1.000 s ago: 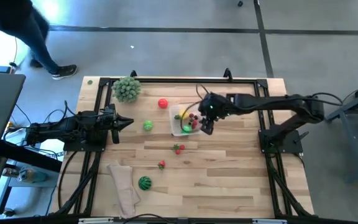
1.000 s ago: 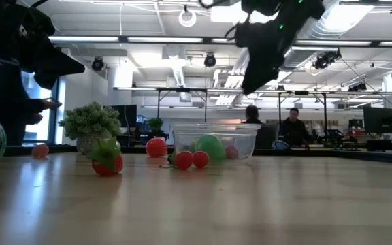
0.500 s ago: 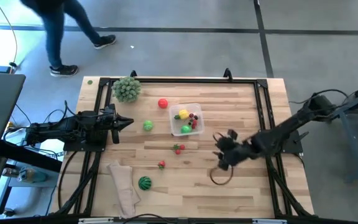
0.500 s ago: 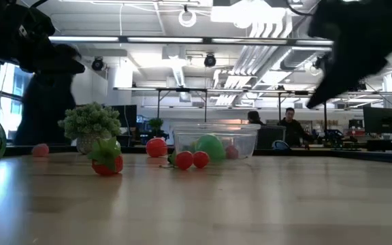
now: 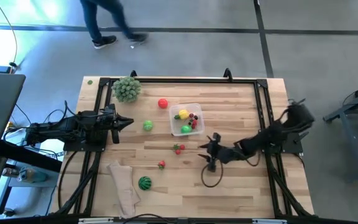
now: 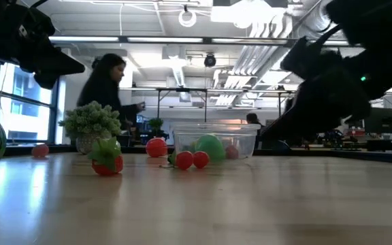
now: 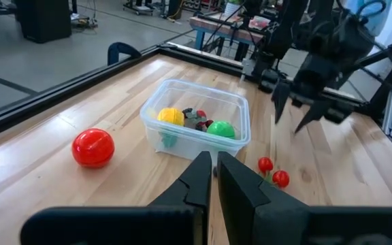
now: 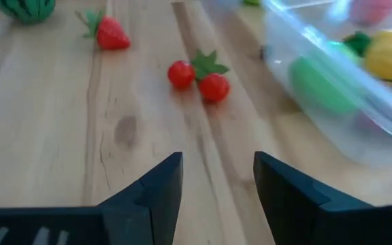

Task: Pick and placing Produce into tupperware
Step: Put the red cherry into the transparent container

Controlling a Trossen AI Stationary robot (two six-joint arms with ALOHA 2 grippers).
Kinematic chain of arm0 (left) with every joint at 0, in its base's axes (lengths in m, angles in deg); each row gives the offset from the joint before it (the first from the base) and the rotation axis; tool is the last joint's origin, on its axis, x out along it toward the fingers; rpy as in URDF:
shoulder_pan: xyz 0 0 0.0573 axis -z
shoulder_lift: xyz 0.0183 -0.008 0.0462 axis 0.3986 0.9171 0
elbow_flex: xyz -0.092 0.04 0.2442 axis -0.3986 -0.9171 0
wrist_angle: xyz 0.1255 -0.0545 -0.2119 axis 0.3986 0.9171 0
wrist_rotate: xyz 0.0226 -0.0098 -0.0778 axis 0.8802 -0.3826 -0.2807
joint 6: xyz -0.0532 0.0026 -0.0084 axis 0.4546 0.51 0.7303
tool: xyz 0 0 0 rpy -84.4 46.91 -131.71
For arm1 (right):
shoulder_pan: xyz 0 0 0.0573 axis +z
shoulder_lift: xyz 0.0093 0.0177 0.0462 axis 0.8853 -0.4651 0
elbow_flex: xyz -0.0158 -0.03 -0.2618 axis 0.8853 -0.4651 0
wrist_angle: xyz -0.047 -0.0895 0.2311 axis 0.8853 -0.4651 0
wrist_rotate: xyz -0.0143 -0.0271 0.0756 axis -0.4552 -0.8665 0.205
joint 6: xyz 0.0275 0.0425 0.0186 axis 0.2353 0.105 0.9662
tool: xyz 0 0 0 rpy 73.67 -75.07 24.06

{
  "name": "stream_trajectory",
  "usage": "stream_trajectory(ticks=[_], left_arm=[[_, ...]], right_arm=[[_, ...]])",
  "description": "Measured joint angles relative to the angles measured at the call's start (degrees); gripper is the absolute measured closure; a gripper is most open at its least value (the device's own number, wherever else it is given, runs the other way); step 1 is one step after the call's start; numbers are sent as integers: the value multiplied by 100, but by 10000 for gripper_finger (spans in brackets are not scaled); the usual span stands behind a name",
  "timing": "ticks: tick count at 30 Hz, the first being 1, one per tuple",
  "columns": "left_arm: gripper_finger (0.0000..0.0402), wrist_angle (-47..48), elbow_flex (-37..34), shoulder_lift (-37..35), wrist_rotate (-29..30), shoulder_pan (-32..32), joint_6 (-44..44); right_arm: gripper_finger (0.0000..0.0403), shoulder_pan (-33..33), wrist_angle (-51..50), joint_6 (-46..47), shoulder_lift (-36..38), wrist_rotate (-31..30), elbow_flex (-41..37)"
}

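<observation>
Two red cherries lie on the table just ahead of the right gripper, whose fingers stand apart, empty. Beyond them to one side sits the tupperware, holding green and yellow produce. Left gripper waits well apart, fingers closed on nothing.

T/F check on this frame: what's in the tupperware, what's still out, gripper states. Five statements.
1. The tupperware holds a yellow piece. True.
2. The right gripper grips the cherry pair. False: it is open and empty, with the cherries apart on the table.
3. The left gripper is shut. True.
4. The watermelon ball is inside the tupperware. False: it lies by the beige cloth.
5. The red ball lies outside the tupperware. True.
</observation>
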Motion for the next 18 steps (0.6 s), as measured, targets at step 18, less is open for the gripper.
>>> stream_trajectory(ticks=[18], left_arm=[[385, 8, 0, 2, -2, 0, -2]], right_arm=[[230, -230, -119, 710, -2522, -950, 2192]])
